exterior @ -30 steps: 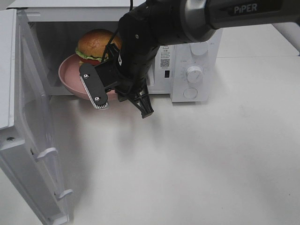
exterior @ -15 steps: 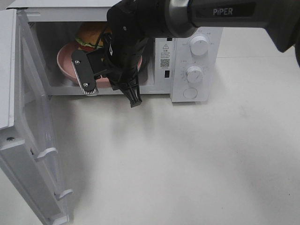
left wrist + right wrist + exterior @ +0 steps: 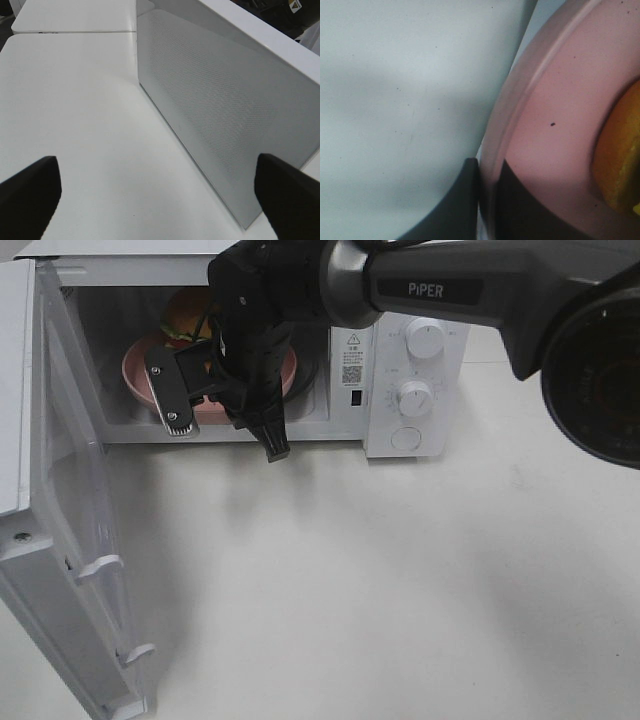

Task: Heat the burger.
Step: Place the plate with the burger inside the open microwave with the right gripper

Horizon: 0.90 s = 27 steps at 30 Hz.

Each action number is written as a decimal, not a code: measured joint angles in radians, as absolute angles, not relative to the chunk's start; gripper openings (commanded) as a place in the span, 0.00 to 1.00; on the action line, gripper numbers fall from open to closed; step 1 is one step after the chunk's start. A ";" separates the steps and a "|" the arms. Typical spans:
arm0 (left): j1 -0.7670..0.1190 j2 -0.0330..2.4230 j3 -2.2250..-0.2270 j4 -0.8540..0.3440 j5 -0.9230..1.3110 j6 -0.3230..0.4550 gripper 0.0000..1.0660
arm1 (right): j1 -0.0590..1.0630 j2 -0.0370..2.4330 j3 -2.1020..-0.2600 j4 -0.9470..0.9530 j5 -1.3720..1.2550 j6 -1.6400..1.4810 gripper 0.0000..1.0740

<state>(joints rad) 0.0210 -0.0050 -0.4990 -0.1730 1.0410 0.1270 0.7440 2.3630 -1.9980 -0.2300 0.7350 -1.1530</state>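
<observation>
Because the burger [image 3: 185, 315] looks soft, light and stacked, I think squeezing it would squash it, so the pink plate [image 3: 137, 372] under it is the best handle. Both sit inside the microwave [image 3: 420, 300]. The right gripper [image 3: 489, 172] pinches the plate's rim. The left gripper [image 3: 157, 167] is wide open, holding nothing, near the microwave's door [image 3: 215, 100].

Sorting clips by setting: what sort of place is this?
Likely a lab bench staged as a kitchen: an open white microwave on a white table, a burger on a pink plate inside, a robot arm reaching in.
</observation>
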 measured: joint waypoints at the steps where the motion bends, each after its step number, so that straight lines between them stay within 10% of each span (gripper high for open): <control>1: 0.021 -0.005 -0.499 -0.173 1.041 0.127 0.94 | 0.743 2.379 -2.019 -0.240 0.737 -1.153 0.00; 27: 0.021 -0.005 -0.499 -0.172 1.041 0.127 0.94 | 0.721 2.460 -2.162 -0.323 0.713 -1.140 0.01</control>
<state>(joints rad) 0.0210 -0.0050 -0.4990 -0.1720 1.0410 0.1270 0.7210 2.4600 -2.1620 -0.3230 0.7130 -1.1400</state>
